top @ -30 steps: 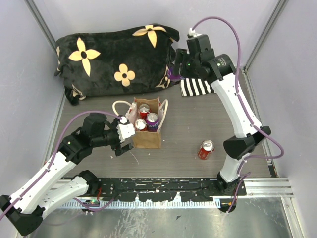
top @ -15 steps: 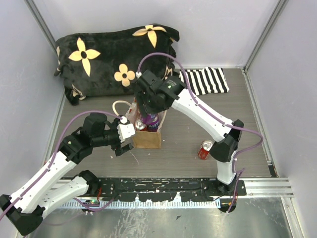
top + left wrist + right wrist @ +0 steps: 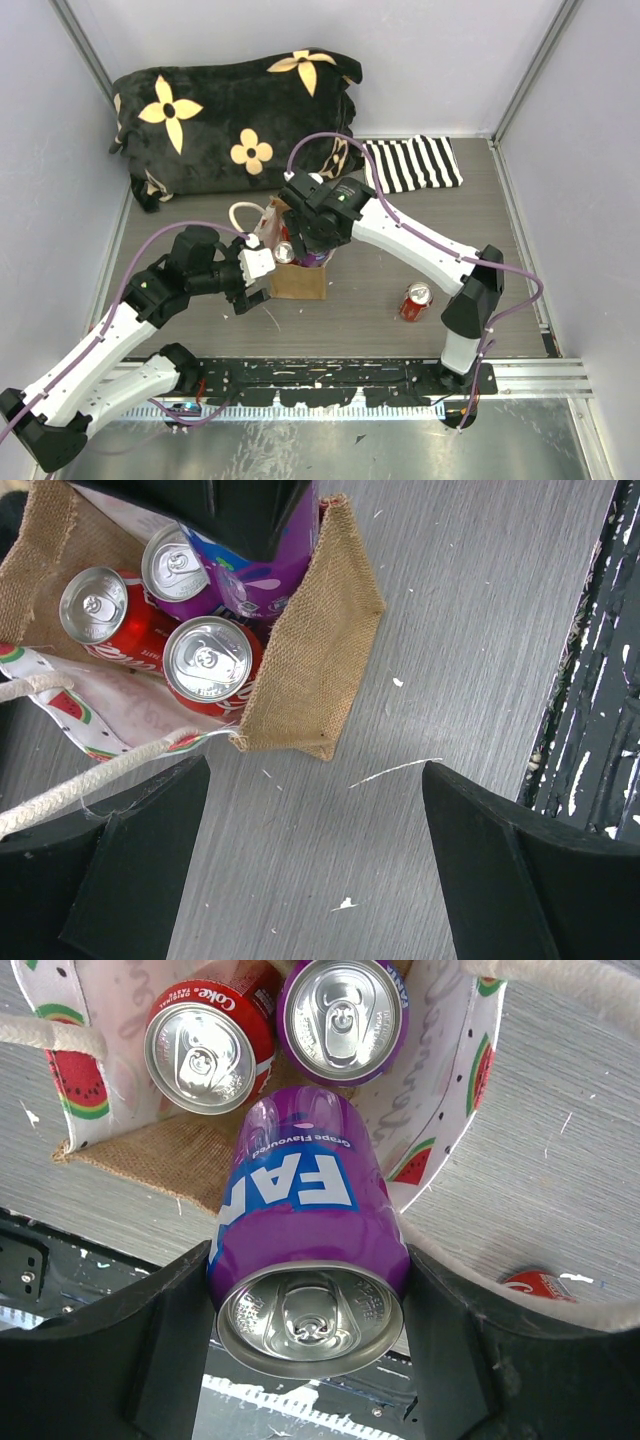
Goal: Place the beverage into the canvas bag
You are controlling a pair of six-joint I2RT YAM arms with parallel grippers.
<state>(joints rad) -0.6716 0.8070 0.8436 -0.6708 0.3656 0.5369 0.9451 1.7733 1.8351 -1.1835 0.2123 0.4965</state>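
The canvas bag (image 3: pixel 297 278) stands open mid-table, tan burlap (image 3: pixel 310 670) with white watermelon-print panels (image 3: pixel 440 1080). My right gripper (image 3: pixel 310 243) is shut on a purple grape can (image 3: pixel 305 1220) and holds it tilted in the bag's mouth. Below it in the bag stand a red cola can (image 3: pixel 205 1045) and another purple can (image 3: pixel 343 1010). The left wrist view shows a second red can (image 3: pixel 207 660) in there. My left gripper (image 3: pixel 255 275) is open and empty (image 3: pixel 310 880) beside the bag's near left corner. A cream handle (image 3: pixel 70 792) lies over its left finger.
A red can (image 3: pixel 415 300) stands on the table right of the bag, also in the right wrist view (image 3: pixel 540 1285). A black flowered cushion (image 3: pixel 230 120) lies at the back left, a striped cloth (image 3: pixel 415 165) at the back right. A black rail (image 3: pixel 340 375) runs along the near edge.
My right arm swung from the back right by the striped cloth to over the bag, carrying the purple can, then lowered it into the bag's mouth. The left arm barely moved.
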